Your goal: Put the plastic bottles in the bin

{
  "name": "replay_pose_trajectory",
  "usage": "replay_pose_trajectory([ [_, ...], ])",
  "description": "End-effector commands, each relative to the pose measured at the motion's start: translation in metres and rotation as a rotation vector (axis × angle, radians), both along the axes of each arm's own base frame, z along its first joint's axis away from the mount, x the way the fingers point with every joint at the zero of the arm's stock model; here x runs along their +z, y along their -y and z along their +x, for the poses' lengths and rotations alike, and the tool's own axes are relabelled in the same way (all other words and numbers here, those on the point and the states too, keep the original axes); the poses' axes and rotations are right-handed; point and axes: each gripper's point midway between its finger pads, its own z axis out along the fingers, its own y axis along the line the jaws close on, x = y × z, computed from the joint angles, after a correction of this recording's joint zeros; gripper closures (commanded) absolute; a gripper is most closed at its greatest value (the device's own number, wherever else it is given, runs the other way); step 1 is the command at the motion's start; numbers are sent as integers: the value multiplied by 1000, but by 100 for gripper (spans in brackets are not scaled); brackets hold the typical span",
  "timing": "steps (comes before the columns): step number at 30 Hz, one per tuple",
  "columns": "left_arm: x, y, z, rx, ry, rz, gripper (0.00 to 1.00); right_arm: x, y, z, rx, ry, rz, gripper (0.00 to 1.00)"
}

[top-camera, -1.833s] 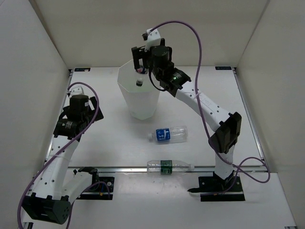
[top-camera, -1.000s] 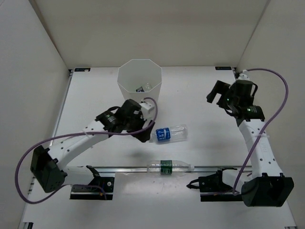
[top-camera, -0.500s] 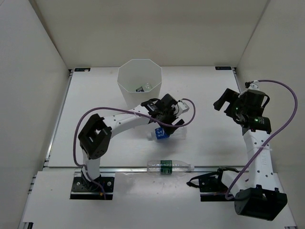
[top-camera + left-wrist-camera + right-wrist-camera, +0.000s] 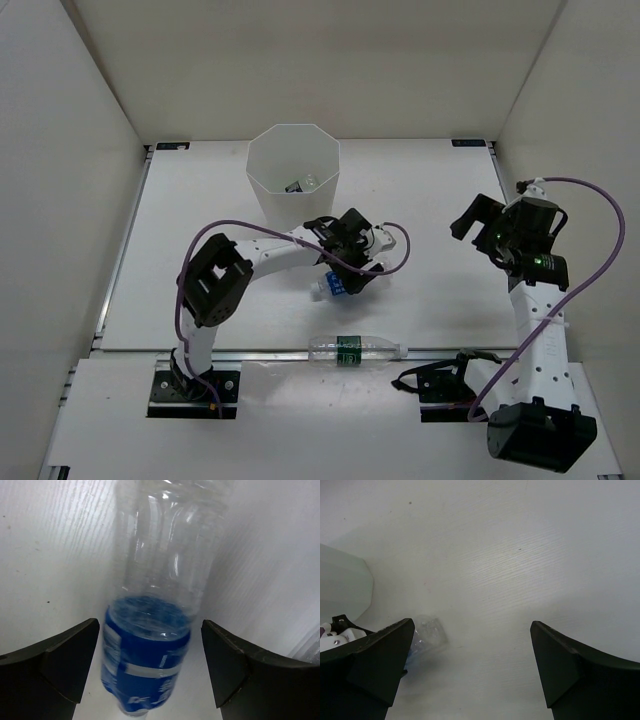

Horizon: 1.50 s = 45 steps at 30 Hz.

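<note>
While I am hanging over it, left gripper: my two fingers are standing wide apart, one on each side, and I am pinching nothing.
Blue-label bottle: it is lying flat on the table, right between my fingers. It is sitting a bit nearer to one finger, and I cannot tell if that finger is touching it.
Grab: I am thinking I should be going lower first, so my fingers are reaching past its round sides. Then I should be squeezing slowly.
Slippy part: it is looking smooth and round, so I am guessing it could roll or pop out if I am pinching too high or too fast.
Bin: it is standing close by, just past the bottle. It is tall, so I am planning on lifting high over the rim before letting go.
Green-label bottle: it is lying near the front edge, apart from me, waiting for its turn.
Right gripper: it is spread wide over bare table, holding nothing, well away from my grab.
</note>
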Motion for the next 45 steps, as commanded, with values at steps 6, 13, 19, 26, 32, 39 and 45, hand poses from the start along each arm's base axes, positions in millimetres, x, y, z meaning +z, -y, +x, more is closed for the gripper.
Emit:
replay_pose_trajectory([
  [6, 40, 13, 7, 40, 65, -89, 42, 8, 0, 2, -10, 59, 4, 1],
  [13, 209, 34, 23, 95, 331, -381, 44, 17, 6, -1, -34, 97, -18, 1],
  [19, 394, -31, 54, 379, 533, -856, 36, 22, 3, 0, -13, 116, -47, 1],
  [26, 434, -119, 123, 758, 834, -860, 38, 18, -44, 1, 232, 134, -59, 2],
  [32, 390, -142, 162, 909, 840, -745, 30, 2, -95, -10, 435, 87, -111, 1],
  [39, 365, -152, 178, 980, 804, -671, 1, 3, -101, -14, 499, 75, -90, 1],
  [45, 404, -157, 154, 958, 793, -617, 2, 5, -113, -22, 587, 84, -143, 1],
])
